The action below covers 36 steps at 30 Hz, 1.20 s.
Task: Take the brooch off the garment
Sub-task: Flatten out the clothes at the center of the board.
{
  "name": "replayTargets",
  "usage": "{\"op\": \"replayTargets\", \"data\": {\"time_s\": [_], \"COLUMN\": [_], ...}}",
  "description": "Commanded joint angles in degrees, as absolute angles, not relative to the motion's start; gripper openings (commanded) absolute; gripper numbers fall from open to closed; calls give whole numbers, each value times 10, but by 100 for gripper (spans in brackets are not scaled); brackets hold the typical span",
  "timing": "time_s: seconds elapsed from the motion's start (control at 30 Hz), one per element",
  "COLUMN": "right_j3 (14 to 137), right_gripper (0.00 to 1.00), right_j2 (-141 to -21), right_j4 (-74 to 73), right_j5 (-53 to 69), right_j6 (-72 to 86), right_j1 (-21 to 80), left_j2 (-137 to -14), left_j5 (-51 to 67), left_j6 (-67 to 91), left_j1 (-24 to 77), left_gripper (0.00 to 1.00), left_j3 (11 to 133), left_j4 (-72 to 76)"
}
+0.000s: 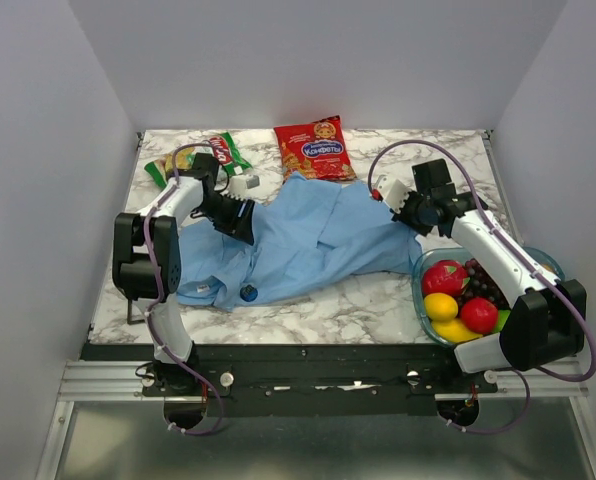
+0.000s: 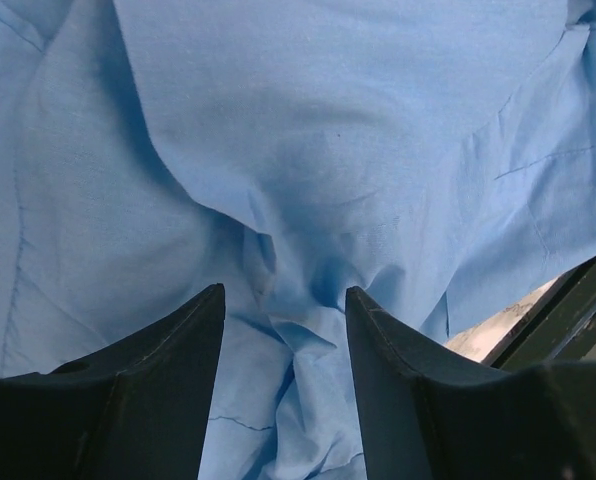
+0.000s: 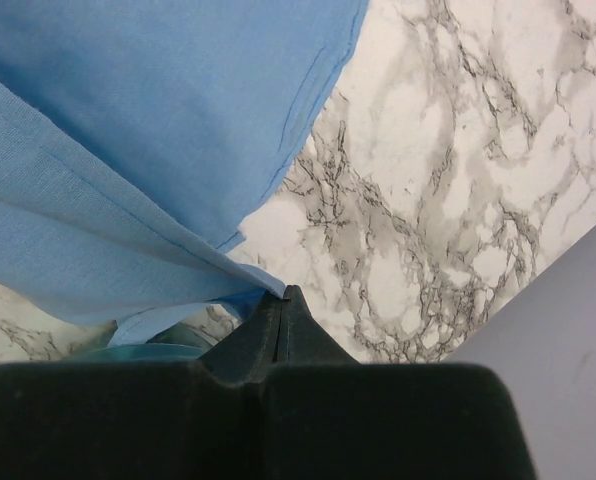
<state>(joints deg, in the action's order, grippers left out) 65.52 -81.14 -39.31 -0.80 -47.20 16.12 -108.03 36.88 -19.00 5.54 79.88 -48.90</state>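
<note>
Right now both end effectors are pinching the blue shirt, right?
Not quite. Only the right end effector is pinching the shirt. The left end effector is open, its fingers apart over the cloth. The left wrist view shows this.

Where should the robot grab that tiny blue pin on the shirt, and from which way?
Probably by its round rim, pinched across from straight above. The brooch lies flat on the shirt near its front edge, uncovered, so only its edges offer a hold. The open left gripper sits nearer.
</note>
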Motion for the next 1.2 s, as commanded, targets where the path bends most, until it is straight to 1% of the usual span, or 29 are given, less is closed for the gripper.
{"op": "replayTargets", "data": {"time_s": [0.0, 0.03, 0.13, 0.17, 0.23, 0.27, 0.3, 0.37, 0.4, 0.47, 0.5, 0.53, 0.57, 0.6, 0.63, 0.67, 0.73, 0.87, 1.0, 1.17], "right_j3": [667, 669, 678, 686, 698, 707, 736, 782, 845, 943, 994, 1121, 1183, 1254, 1356, 1397, 1424, 1325, 1332, 1323], "right_gripper": [1, 1, 1, 1, 1, 1, 1, 1, 1, 1, 1, 1, 1, 1, 1, 1, 1, 1, 1, 1], "right_j2": [-811, -814, -823, -826, -834, -845, -856, -899, -918, -968, -1020, -1053, -1083, -1142, -1164, -1182, -1194, -1130, -1103, -1058], "right_j4": [-374, -373, -373, -373, -372, -372, -372, -374, -378, -401, -415, -430, -461, -474, -484, -487, -465, -310, -279, -238], "right_j5": [-4, -4, -4, -4, -4, -4, -4, 17, 18, 24, 26, 29, 32, 31, 29, 25, 23, 40, 54, 62], "right_j6": [-458, -456, -455, -455, -454, -452, -448, -439, -436, -424, -418, -408, -406, -406, -411, -417, -439, -441, -399, -318], "right_j1": [158, 160, 158, 159, 156, 149, 142, 114, 101, 58, 42, 28, 7, 3, 3, -13, -14, -14, -15, -15], "left_j2": [-1088, -1089, -1093, -1094, -1092, -1090, -1079, -1068, -1060, -1055, -1050, -1049, -1048, -1047, -1045, -1046, -1043, -1020, -996, -959], "left_j5": [339, 331, 331, 335, 351, 359, 363, 380, 382, 373, 367, 361, 358, 354, 353, 353, 357, 366, 381, 359], "left_j6": [-177, -174, -173, -171, -168, -168, -170, -180, -193, -228, -238, -255, -259, -262, -264, -259, -244, -200, -161, -170], "left_j1": [69, 70, 72, 72, 72, 72, 72, 69, 68, 55, 48, 39, 29, 9, 4, -12, -33, -45, -45, -45], "left_gripper": [58, 57, 42, 31, 18, 3, 0, 0, 0, 0, 0, 0, 0, 0, 0, 0, 0, 0, 0, 0], "left_j3": [773, 771, 777, 784, 816, 830, 859, 895, 944, 998, 1051, 1076, 1099, 1142, 1163, 1184, 1235, 1267, 1284, 1297], "left_j4": [-478, -476, -470, -474, -483, -494, -498, -513, -525, -554, -562, -566, -565, -563, -556, -541, -516, -427, -390, -360]}}
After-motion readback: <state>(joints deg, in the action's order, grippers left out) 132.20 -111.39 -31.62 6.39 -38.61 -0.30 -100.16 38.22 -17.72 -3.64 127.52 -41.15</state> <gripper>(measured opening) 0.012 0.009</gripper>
